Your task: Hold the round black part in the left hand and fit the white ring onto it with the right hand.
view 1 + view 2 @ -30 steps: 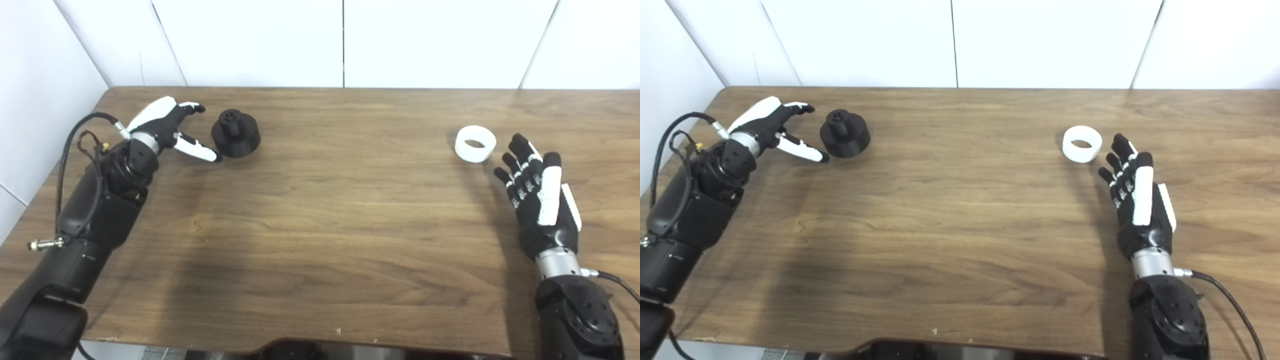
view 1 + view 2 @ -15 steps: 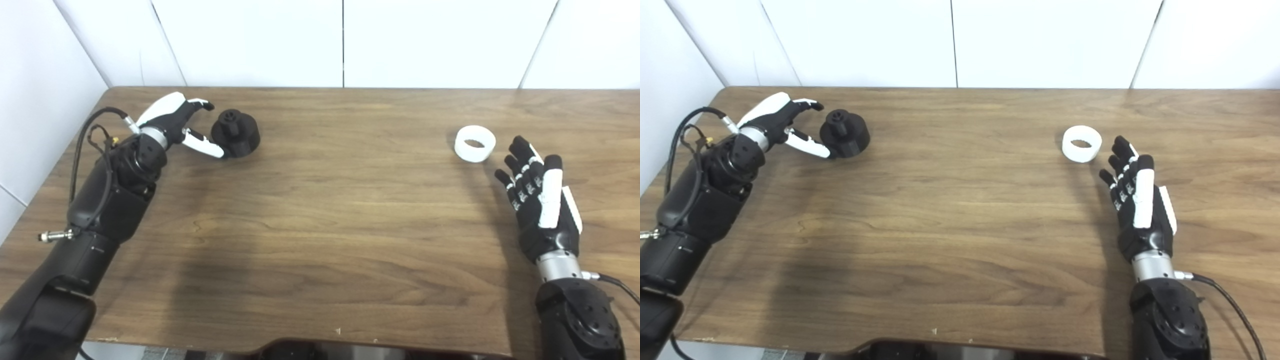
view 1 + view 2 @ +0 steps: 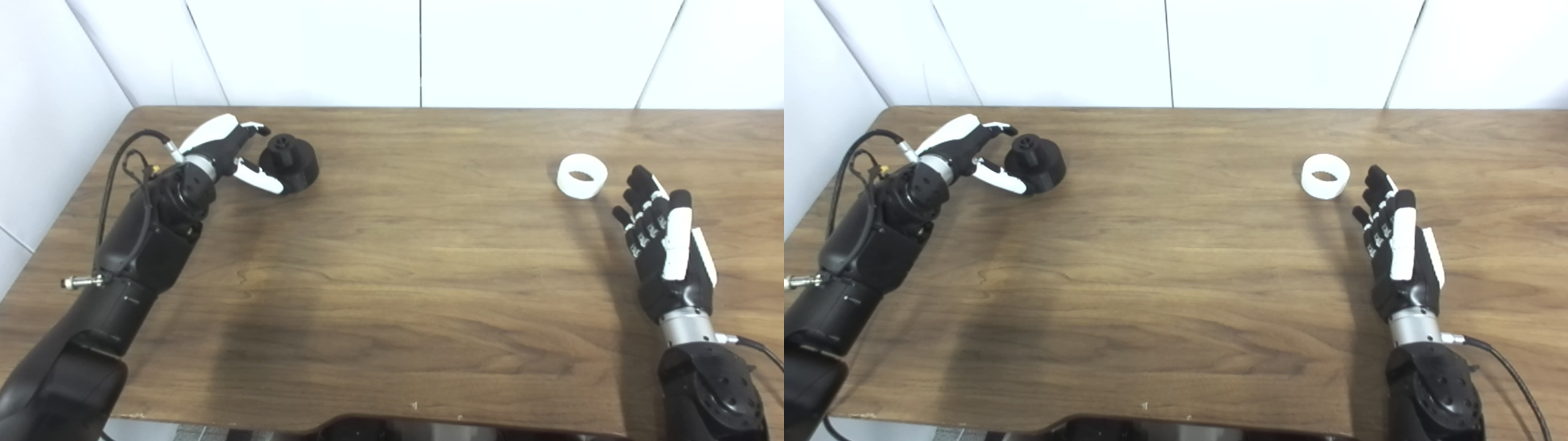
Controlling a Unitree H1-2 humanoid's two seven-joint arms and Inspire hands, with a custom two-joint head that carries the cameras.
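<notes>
The round black part, a squat disc with a raised hub on top, sits on the wooden table at the far left. My left hand is open right beside it, fingers above its left edge and thumb reaching along its near side, seemingly touching it. The white ring lies flat on the table at the right. My right hand is open, palm inward with fingers spread, just to the right of and nearer than the ring, a short gap away.
White wall panels stand behind the table's far edge and along its left side. A black cable loops off the left forearm. The table's near edge has a dark shape below it.
My left hand has moved right toward the black part, from a small gap to its thumb and fingers bracketing the part's left side. The right hand has shifted only slightly.
</notes>
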